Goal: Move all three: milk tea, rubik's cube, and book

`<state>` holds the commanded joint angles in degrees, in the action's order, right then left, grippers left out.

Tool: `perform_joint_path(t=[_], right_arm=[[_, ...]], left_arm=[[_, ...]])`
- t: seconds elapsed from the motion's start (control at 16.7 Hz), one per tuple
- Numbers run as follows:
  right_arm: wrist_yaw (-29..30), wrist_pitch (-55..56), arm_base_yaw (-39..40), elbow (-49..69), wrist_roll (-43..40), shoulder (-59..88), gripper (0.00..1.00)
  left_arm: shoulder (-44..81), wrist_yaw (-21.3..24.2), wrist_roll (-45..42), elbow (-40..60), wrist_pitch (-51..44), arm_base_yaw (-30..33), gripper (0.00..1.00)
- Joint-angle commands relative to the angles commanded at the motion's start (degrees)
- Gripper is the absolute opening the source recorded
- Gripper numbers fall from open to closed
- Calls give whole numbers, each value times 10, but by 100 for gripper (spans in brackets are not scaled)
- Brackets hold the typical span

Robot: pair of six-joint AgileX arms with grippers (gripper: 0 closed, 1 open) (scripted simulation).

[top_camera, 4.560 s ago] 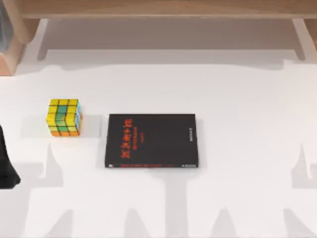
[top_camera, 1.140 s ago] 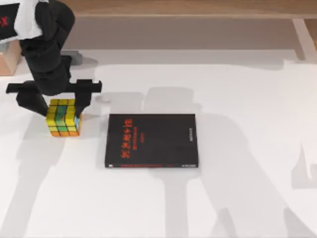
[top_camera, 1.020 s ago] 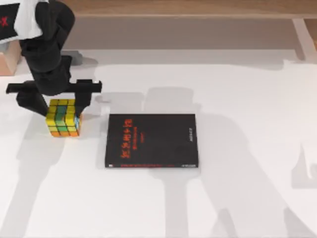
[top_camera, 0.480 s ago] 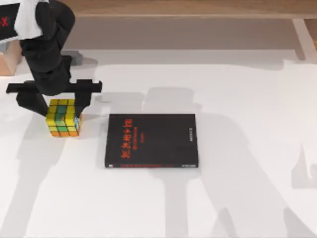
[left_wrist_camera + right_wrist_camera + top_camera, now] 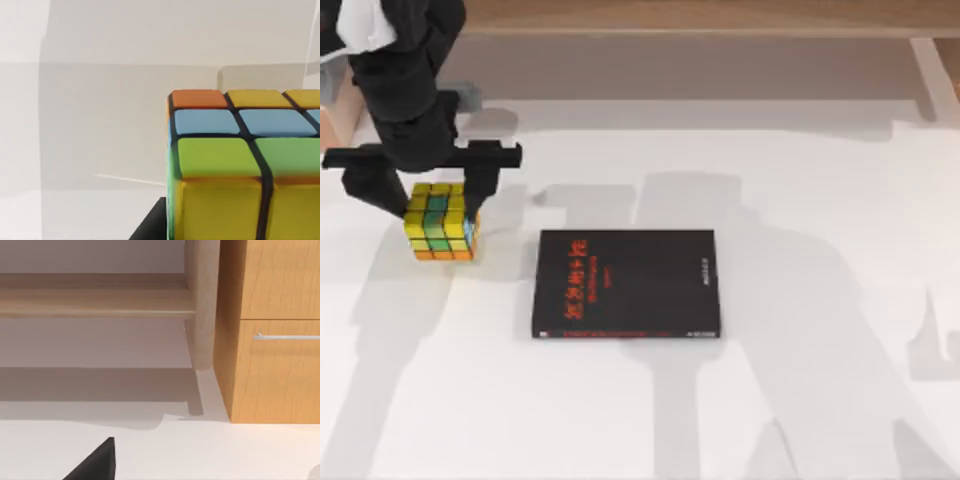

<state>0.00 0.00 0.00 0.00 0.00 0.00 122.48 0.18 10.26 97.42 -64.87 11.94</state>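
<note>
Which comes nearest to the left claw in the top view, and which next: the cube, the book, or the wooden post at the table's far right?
1. Cube: between the left claw's fingers, at the table's left.
2. Book: flat at the middle, to the right of the cube.
3. Wooden post: at the far right edge.

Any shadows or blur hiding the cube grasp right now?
Top view: broad grey arm shadows cross the white table, but the left gripper and rubik's cube stay clearly lit beside the book. Left wrist view: the cube sits very close, edges soft, cut off by the frame. Right wrist view: evenly lit, soft shadow under the wooden cabinet.
</note>
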Motion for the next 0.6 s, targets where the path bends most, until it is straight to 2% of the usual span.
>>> perform_joint_path(t=[0.36,0.6], right_arm=[[0,0,0,0,0,0,100],[0,0,0,0,0,0,100]], left_arm=[[-7,-8,0,-6,18,2,0],[-72,-44,1,-46,120,12,0]])
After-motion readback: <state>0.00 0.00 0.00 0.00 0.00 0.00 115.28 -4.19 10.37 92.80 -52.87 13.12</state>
